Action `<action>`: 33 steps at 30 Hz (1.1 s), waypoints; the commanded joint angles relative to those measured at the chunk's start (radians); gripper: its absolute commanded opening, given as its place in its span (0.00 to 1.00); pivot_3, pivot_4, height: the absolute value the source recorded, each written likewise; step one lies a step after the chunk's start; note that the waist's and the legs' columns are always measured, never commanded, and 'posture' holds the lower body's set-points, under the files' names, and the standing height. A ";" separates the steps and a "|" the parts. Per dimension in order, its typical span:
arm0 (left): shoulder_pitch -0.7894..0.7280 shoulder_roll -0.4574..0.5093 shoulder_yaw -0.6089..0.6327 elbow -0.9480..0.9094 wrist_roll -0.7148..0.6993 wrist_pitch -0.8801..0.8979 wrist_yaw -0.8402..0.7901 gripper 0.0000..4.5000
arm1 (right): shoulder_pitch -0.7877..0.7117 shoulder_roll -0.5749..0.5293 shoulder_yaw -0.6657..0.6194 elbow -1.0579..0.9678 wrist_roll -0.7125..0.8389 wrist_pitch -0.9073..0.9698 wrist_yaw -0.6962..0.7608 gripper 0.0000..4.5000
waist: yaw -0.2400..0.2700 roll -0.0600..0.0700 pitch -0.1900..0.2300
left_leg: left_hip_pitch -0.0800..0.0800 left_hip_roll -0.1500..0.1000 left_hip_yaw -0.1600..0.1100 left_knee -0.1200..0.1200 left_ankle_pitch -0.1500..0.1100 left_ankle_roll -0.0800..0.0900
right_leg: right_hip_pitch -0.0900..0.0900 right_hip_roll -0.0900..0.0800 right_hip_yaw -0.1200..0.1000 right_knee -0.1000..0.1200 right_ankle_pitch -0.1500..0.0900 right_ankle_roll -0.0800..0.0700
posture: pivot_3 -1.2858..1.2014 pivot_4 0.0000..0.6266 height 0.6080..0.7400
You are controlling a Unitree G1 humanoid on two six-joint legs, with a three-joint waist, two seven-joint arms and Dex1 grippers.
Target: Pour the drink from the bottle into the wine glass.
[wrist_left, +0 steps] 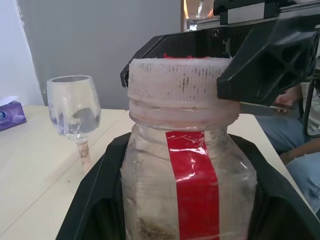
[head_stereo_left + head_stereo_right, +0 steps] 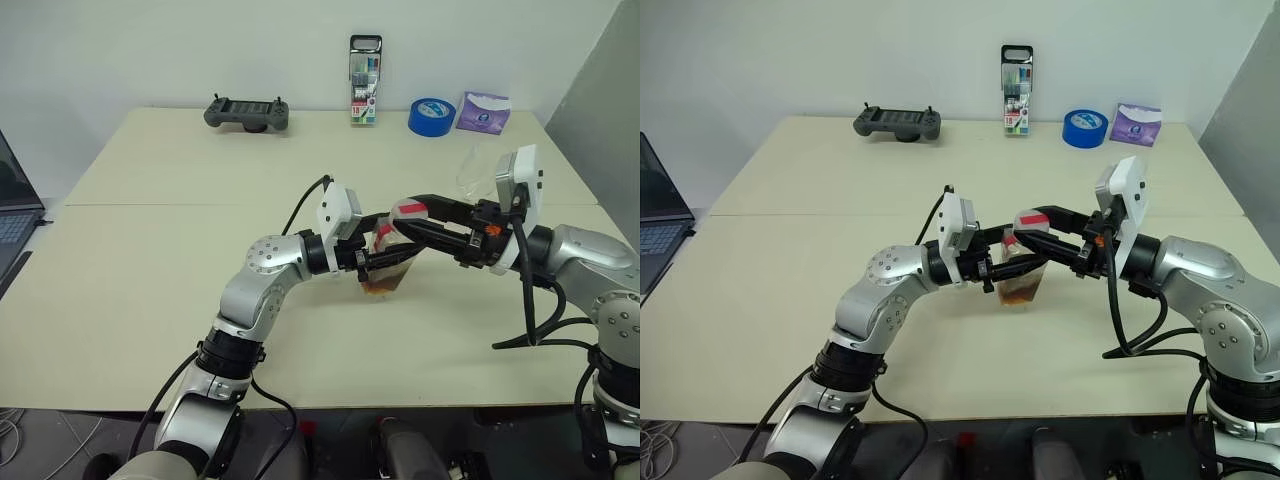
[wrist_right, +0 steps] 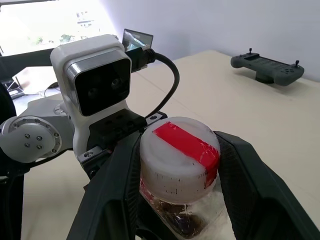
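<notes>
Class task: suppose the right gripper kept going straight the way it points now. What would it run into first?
The bottle's cap: the right gripper already closes around it. Past it, probably the left gripper holding the bottle.

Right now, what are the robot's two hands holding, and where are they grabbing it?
The left gripper clamps the small clear plastic bottle round its body. The right gripper pinches its red-and-white cap by the sides.
</notes>
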 commanded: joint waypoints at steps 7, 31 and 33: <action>-0.015 0.014 0.064 0.034 0.010 0.008 0.079 0.48 | -0.037 0.060 0.005 -0.172 0.060 0.001 -0.158 0.96 | 0.005 0.000 0.000 | -0.001 -0.002 0.001 0.001 0.000 0.000 | 0.000 -0.003 0.000 -0.001 0.000 0.000 | 0.52 0.24 1.00; -0.085 -0.039 0.029 0.133 0.065 -0.111 0.007 0.48 | -0.027 0.424 0.126 -0.312 -0.131 0.265 -0.968 1.00 | 0.003 0.000 0.000 | -0.003 -0.003 0.000 0.000 0.000 -0.001 | -0.002 -0.008 0.000 0.000 0.000 0.000 | 0.52 0.24 1.00; -0.082 -0.040 0.031 0.126 0.067 -0.108 0.013 0.48 | -0.029 0.444 0.117 -0.305 -0.129 0.254 -0.948 1.00 | 0.003 0.000 0.000 | -0.003 -0.003 0.000 0.000 0.000 -0.001 | -0.002 -0.008 0.000 0.000 0.000 0.000 | 0.52 0.24 1.00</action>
